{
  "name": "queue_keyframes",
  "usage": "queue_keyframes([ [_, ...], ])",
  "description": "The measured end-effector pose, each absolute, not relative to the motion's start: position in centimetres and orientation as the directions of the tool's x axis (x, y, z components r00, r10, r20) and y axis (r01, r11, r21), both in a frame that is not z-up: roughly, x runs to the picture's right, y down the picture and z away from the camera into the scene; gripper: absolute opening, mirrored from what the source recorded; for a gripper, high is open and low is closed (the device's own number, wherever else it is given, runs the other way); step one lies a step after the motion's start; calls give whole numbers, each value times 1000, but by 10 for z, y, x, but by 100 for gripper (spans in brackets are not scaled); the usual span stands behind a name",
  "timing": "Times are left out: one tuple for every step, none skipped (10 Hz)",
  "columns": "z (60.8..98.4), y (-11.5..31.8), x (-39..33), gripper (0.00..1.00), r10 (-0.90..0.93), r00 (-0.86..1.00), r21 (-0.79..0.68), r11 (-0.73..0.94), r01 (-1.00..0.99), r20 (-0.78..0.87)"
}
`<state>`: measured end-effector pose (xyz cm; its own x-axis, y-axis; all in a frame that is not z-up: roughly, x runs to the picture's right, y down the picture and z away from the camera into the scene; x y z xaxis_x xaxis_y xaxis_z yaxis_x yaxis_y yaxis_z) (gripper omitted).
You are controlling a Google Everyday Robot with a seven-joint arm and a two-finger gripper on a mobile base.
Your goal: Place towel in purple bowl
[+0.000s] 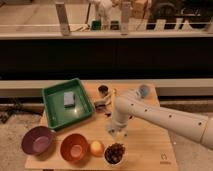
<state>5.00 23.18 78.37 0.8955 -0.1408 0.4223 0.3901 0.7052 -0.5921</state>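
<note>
The end effector (116,130) is pointed down at the table (150,150), right of centre; whether anything is held cannot be told. A pale patch at its tip, perhaps the towel (113,133), is seen just behind the grapes (115,153). The purple bowl (37,141) is set front left, well apart, beside an orange bowl (75,147). A tray (55,116) is placed behind them.

One raised camera looks down across the table (150,146); gripper (116,131) seemingly centre-frame.
</note>
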Motion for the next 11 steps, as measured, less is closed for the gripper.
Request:
queue_keyframes([
  [790, 238, 50, 80, -163, 881, -579, 698, 421, 445],
  [796, 243, 49, 80, -186, 863, -563, 690, 455, 469],
  [800, 245, 50, 80, -205, 851, -549, 686, 477, 483],
  [806, 251, 51, 80, -233, 835, -532, 678, 507, 498],
  [810, 253, 51, 79, -247, 830, -525, 676, 517, 500],
  [812, 253, 50, 73, -260, 828, -518, 677, 524, 497],
  [816, 254, 53, 62, -269, 828, -510, 682, 524, 492],
  [820, 256, 56, 53, -279, 828, -498, 690, 526, 487],
  [823, 255, 57, 43, -294, 831, -476, 709, 521, 473],
  [824, 254, 58, 31, -307, 833, -464, 716, 521, 461],
  [821, 256, 59, 23, -313, 829, -468, 708, 528, 463],
])
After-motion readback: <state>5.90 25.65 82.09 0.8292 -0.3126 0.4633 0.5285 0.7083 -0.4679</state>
